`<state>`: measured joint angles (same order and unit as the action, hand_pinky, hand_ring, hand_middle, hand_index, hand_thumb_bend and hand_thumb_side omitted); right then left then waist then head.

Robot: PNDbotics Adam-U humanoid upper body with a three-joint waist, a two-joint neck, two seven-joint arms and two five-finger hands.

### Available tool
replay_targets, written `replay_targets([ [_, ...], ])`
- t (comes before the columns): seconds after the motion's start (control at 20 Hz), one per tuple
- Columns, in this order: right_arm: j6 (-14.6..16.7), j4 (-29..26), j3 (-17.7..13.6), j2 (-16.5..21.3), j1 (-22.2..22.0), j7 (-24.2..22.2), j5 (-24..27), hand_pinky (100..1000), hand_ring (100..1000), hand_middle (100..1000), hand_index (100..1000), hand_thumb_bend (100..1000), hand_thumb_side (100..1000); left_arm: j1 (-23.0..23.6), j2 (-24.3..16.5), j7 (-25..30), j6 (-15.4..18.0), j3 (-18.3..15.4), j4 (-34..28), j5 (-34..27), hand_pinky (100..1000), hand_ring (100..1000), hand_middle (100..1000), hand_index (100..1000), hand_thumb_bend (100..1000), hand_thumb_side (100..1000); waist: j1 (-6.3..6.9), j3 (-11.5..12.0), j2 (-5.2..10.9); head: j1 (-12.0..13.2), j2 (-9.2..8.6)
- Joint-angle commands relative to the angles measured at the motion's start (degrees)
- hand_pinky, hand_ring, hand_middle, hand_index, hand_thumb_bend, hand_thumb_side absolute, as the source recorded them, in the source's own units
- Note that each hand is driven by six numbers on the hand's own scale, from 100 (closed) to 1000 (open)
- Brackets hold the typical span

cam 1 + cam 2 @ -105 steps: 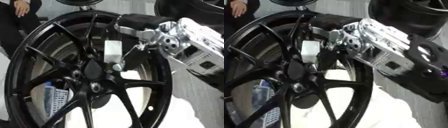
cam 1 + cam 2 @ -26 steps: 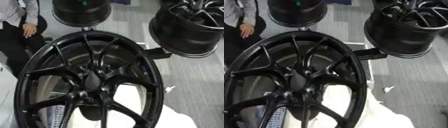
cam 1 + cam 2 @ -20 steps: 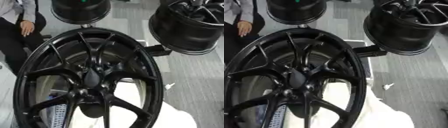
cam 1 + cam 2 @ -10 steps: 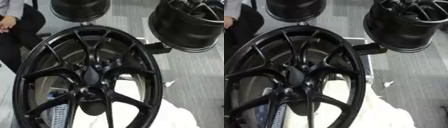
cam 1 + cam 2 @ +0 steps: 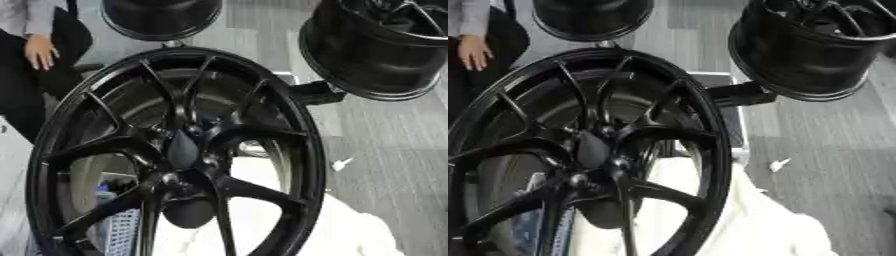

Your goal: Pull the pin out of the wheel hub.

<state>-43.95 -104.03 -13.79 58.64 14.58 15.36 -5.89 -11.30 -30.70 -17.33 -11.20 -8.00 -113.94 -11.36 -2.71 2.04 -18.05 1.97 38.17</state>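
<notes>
Neither robot hand appears in either view, so their state cannot be told; the wheel hub (image 5: pixel 182 150) faces the camera, no pin discernible.

Big wheel (image 5: pixel 175 150) lies face up at centre-left, hub (image 5: pixel 182 150) in its middle. Second wheel (image 5: pixel 376 45) behind it at upper right, third wheel (image 5: pixel 162 17) behind at top centre. Cloth (image 5: pixel 737 220) lies to the lower right, partly behind the big wheel's rim.

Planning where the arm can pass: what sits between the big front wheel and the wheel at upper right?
A black bracket bridges front wheel and upper-right wheel; left eye view.
</notes>
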Motion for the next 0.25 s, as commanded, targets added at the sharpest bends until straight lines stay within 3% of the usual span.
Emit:
replay_targets([
  [0.05, 1.16, -6.97, 2.24, 0.58, 0.28, 2.53, 0.57, 783, 702, 543, 765, 100, 355, -0.93, -1.17, 0.11, 0.21, -0.3, -0.65, -0.27, 889, 761, 600, 740, 100, 558, 0.36, 0.16, 0.69, -0.44, -0.54],
  [0.15, 2.69, -9.65, 4.21, -0.77, 0.94, 2.6, 0.22, 782, 706, 548, 763, 100, 299, -1.23, -1.03, 0.27, 0.19, -0.13, -0.65, -0.38, 889, 760, 600, 740, 100, 558, 0.55, 0.33, 0.59, -0.84, -0.54],
  [0.25, 6.29, -10.34, 6.23, -2.83, 2.7, 0.86, -1.36, 781, 713, 556, 765, 100, 311, -1.56, -0.73, 0.38, 0.15, -0.01, -0.65, -0.53, 889, 759, 599, 745, 100, 561, 0.8, 0.6, 0.52, -1.18, -0.56],
])
